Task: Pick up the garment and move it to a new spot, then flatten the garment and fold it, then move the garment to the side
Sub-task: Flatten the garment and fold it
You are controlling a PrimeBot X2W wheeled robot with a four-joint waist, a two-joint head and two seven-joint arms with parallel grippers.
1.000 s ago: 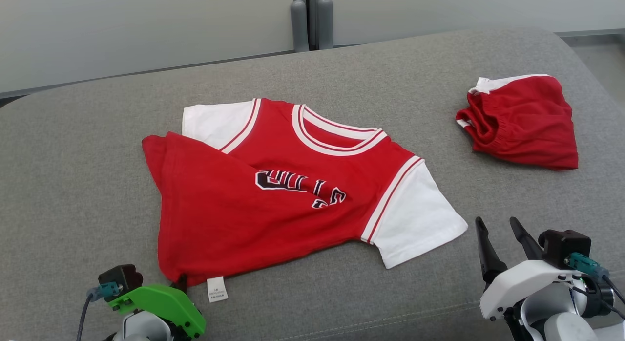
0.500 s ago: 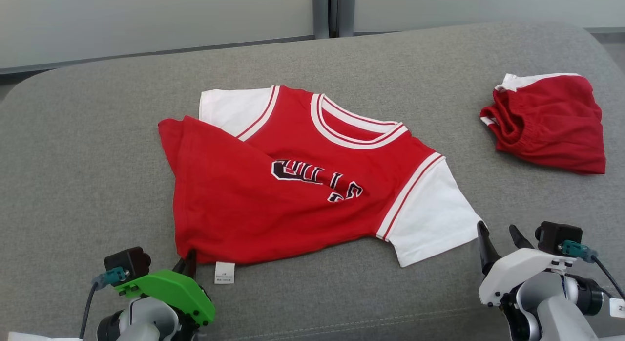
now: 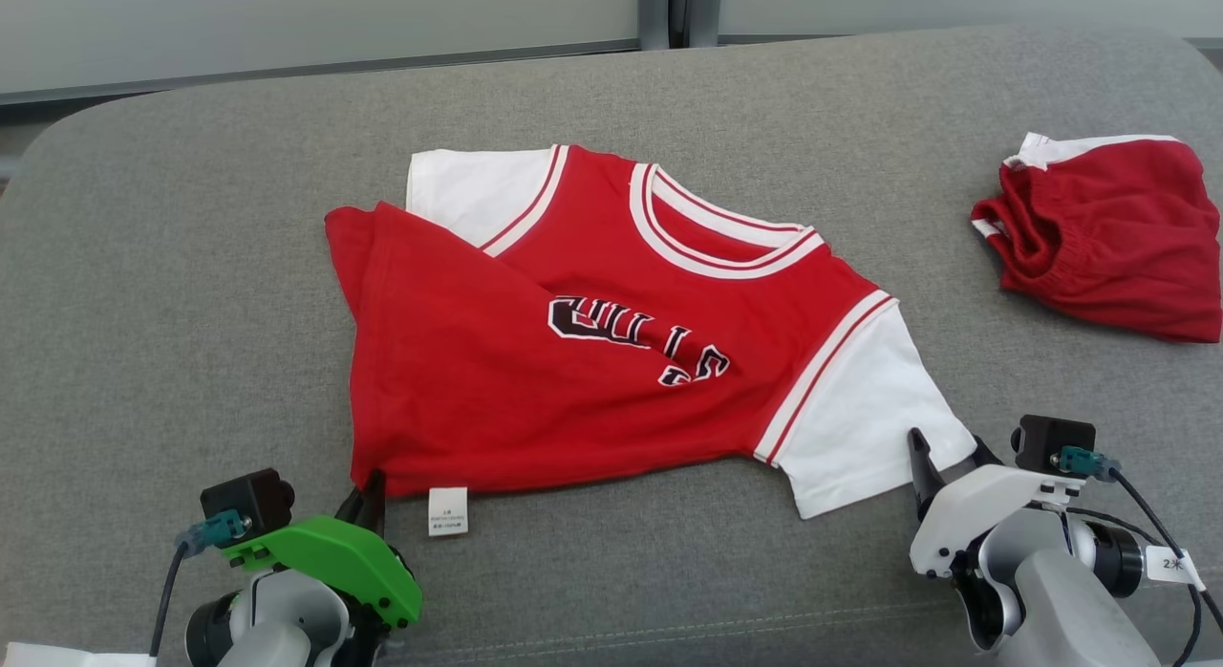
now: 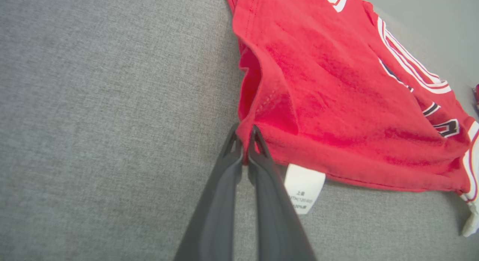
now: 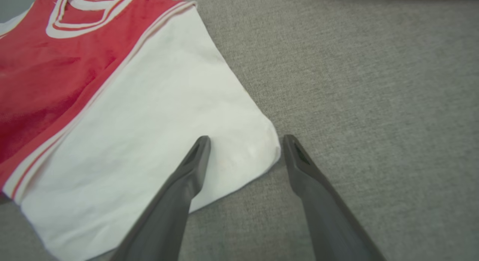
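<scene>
Our left claw (image 4: pixel 245 143) is pinched together on the bottom hem corner of the red short-sleeved cotton jersey shirt with white sleeves and black chest lettering (image 3: pixel 611 380). Red cloth is caught between its two dark tips, just beside the small white care label (image 4: pixel 304 186) that hangs from the hem. Our right claw (image 5: pixel 245 141) stands wide apart and holds nothing. Its tips straddle the outer corner of the near white sleeve (image 5: pixel 149 122), one finger over cloth and the other over bare surface; we cannot tell whether they touch.

The shirt lies chest up in the middle of the grey woven upholstered surface (image 3: pixel 172 266), collar away from us. It is not flat: its left side is turned over diagonally across the chest, hiding part of the lettering and part of the other sleeve. Well apart on the right lies a bunched pair of red shorts with white trim (image 3: pixel 1099 237).

We judge this to be the flattening step, before any fold. The next move calls for our right claw to close on the sleeve corner as an anchor. Our left claw would then draw the hem corner out leftward, low and slow, so the flap unrolls without dragging the whole shirt.
</scene>
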